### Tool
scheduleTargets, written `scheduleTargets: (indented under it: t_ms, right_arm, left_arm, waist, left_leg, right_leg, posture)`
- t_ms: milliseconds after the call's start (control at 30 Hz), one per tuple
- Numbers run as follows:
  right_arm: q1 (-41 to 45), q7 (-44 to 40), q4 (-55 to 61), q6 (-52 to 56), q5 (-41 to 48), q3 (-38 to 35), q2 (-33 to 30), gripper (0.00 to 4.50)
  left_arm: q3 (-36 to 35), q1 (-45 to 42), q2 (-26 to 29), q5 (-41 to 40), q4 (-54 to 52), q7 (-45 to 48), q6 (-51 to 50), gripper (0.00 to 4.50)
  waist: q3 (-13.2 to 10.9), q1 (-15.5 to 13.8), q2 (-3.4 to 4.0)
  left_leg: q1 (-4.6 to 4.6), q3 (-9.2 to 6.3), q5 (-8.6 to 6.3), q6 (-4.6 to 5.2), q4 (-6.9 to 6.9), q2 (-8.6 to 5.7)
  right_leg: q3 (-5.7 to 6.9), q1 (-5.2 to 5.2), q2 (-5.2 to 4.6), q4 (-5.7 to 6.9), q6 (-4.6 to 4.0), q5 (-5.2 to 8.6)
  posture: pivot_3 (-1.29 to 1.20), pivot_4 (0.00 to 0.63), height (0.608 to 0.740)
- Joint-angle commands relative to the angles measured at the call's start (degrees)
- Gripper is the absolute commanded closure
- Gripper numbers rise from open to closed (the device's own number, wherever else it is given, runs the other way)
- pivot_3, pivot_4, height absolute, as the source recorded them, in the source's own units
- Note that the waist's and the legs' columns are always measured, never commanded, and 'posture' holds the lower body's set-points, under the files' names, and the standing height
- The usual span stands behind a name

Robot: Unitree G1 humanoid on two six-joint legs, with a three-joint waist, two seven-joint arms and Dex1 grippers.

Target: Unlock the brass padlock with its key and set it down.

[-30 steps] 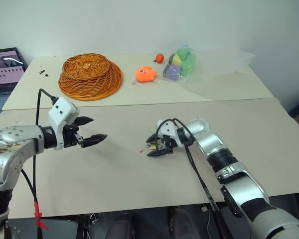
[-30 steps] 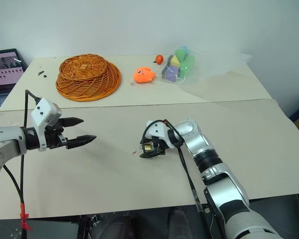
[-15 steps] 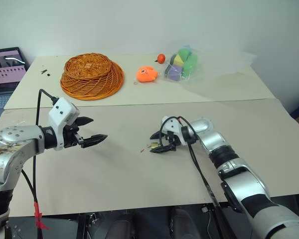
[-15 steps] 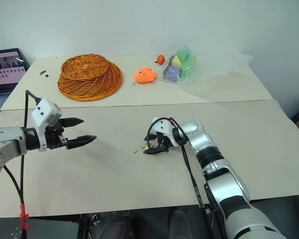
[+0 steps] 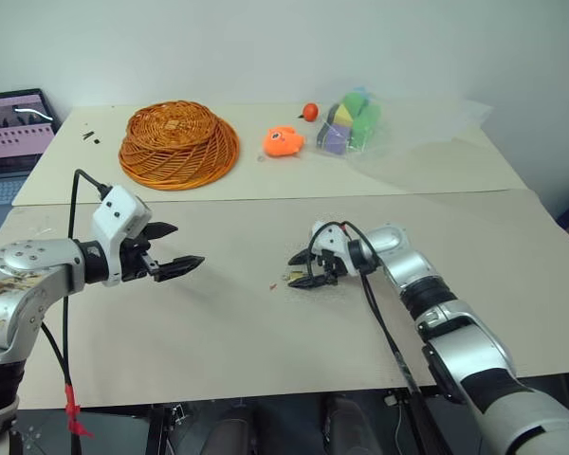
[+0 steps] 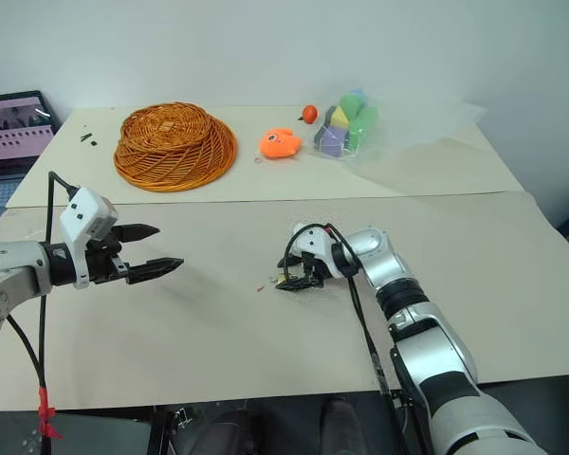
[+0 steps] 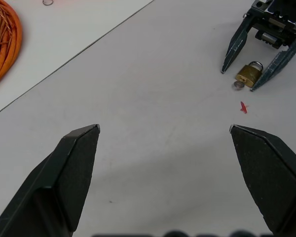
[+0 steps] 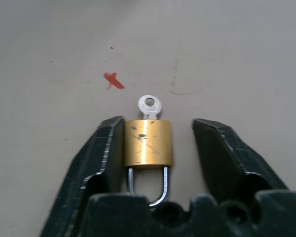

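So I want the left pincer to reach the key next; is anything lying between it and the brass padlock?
Nothing visible blocks it. Bare table lies between the open left pincer and the brass padlock. A small red mark sits flat near the key. The right pincer straddles the padlock.

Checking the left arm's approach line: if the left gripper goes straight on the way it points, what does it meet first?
Probably bare table first: the left gripper, open, points slightly downward across it. Beyond, roughly in line, the brass padlock lies with its key between the right gripper's fingers. Depth is uncertain.
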State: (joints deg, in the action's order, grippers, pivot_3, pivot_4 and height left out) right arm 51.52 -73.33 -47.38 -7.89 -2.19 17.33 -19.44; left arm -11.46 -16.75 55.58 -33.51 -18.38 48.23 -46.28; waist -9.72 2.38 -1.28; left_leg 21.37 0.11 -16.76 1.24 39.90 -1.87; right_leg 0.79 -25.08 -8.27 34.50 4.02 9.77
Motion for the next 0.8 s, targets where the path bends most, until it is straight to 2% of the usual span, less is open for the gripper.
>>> scheduleTargets:
  t_ms: [33, 67, 433, 700, 800]
  right_arm:
    - [-1.0, -0.1, -0.7, 0.1, -1.6, 0.5, -1.5, 3.41]
    - [-1.1, -0.2, -0.5, 0.1, -1.6, 0.5, -1.5, 3.59]
    - [-1.1, -0.9, 7.4, 3.4, 0.1, -0.7, -3.3, 3.59]
    - [-2.7, -1.9, 24.3, 9.6, 2.2, -1.5, -7.4, 3.59]
    - [-3.3, -1.6, 30.6, 11.3, 3.3, -1.8, -8.5, 3.59]
  left_arm:
    - [-1.2, -0.6, -0.1, 0.1, -1.1, 0.3, 1.5, 0.00]
    - [-1.2, -0.6, -0.1, 0.1, -1.1, 0.3, 1.4, 0.00]
    - [-0.5, -2.4, -3.1, -1.9, -1.4, -0.6, -0.2, 0.00]
    - [1.8, -5.5, -12.5, -7.8, -5.7, -6.1, -6.2, 0.00]
    - [-0.2, -7.9, -19.2, -15.0, -5.8, -12.0, -12.7, 0.00]
  waist:
    - [0.0, 0.0, 0.00]
    - [0.0, 0.0, 0.00]
    - [0.0, 0.0, 0.00]
    - [0.0, 0.2, -0.01]
    - [0.0, 0.0, -0.02]
  left_leg:
    - [0.00, 0.00, 0.00, 0.00, 0.00, 0.00]
    - [0.00, 0.00, 0.00, 0.01, -0.01, 0.01]
    - [0.02, -0.01, -0.01, 0.02, 0.00, 0.00]
    - [0.17, -0.01, -0.01, 0.02, 0.03, 0.00]
    - [0.21, -0.04, -0.01, 0.02, 0.10, 0.00]
  right_leg:
    - [0.00, 0.01, 0.00, -0.02, 0.00, 0.00]
    - [0.01, 0.02, 0.00, -0.03, 0.00, 0.00]
    - [0.02, 0.02, -0.01, -0.06, 0.00, 0.00]
    - [0.01, -0.11, -0.01, -0.03, 0.00, 0.00]
    - [0.02, -0.14, -0.03, 0.04, 0.00, 0.00]
  posture:
    - [0.00, 0.150, 0.739]
    - [0.00, 0.150, 0.739]
    - [0.00, 0.150, 0.739]
    - [0.00, 0.150, 0.739]
    - [0.00, 0.150, 0.739]
